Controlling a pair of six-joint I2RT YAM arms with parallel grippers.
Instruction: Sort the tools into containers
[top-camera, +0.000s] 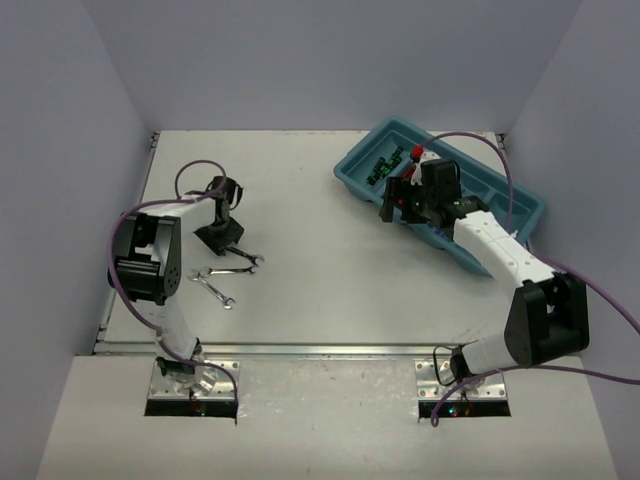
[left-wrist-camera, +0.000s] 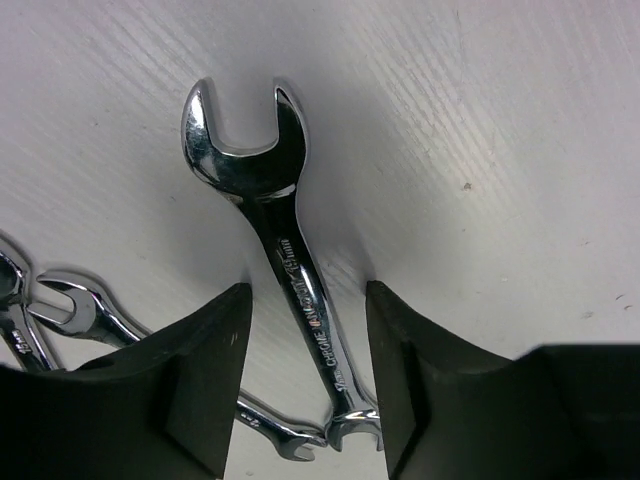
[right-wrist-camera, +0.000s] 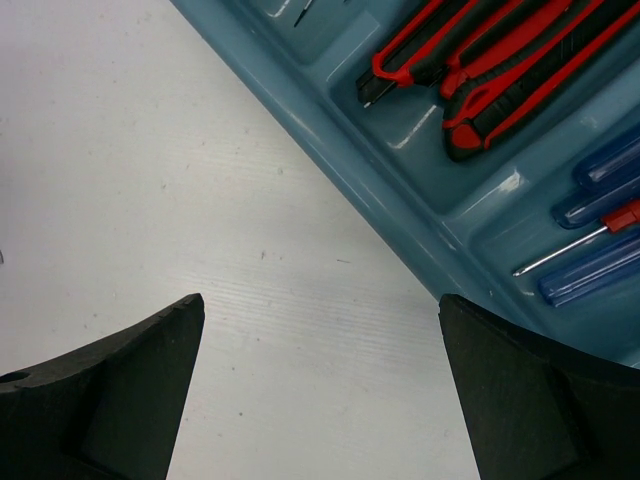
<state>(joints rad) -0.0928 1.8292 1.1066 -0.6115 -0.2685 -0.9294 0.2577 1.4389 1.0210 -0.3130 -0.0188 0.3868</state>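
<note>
A large silver wrench (left-wrist-camera: 262, 190) lies flat on the white table between the fingers of my left gripper (left-wrist-camera: 308, 350), which is open and low over it, closing on it. Smaller wrenches (left-wrist-camera: 85, 312) lie beside it. In the top view the left gripper (top-camera: 224, 238) hangs over the wrenches (top-camera: 240, 263). The teal tray (top-camera: 352, 166) sits at the back right. My right gripper (top-camera: 396, 206) is open and empty at the tray's near edge (right-wrist-camera: 400, 220). Red-and-black utility knives (right-wrist-camera: 480, 60) and blue screwdrivers (right-wrist-camera: 600, 210) lie in separate compartments. Black-and-green screwdrivers (top-camera: 380, 166) fill the far-left compartment.
Another wrench (top-camera: 214, 291) lies on the table in front of the left gripper. Grey walls enclose the table on the left, back and right. The right arm's cable arcs over the tray.
</note>
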